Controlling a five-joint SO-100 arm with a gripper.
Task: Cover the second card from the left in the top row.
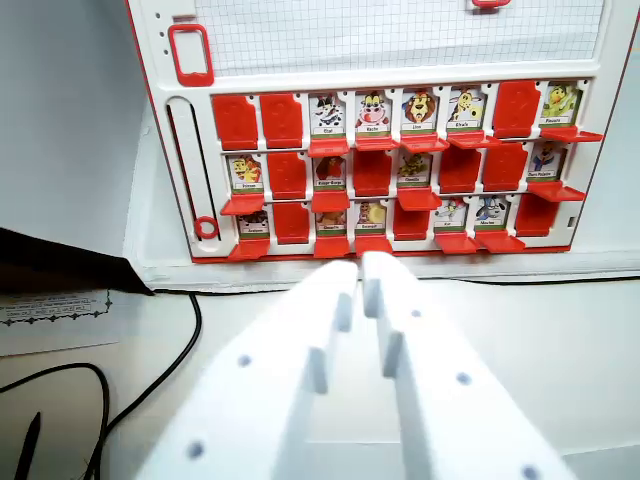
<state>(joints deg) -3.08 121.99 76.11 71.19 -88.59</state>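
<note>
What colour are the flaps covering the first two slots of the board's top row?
Red, unlike the white frame, seen in the wrist view: both closed flaps on the game board.

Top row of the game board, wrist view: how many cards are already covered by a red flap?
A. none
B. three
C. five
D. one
B: in the top row the two slots at the wrist view's left and the seventh slot show plain red; the other five show animal pictures.

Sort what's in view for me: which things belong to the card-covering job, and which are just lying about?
Belongs to the job:
game board
top-row zebra card
cow card beside it
the fingers

Lying about:
black cable
printed sheet
black cloth at the wrist view's left
</note>
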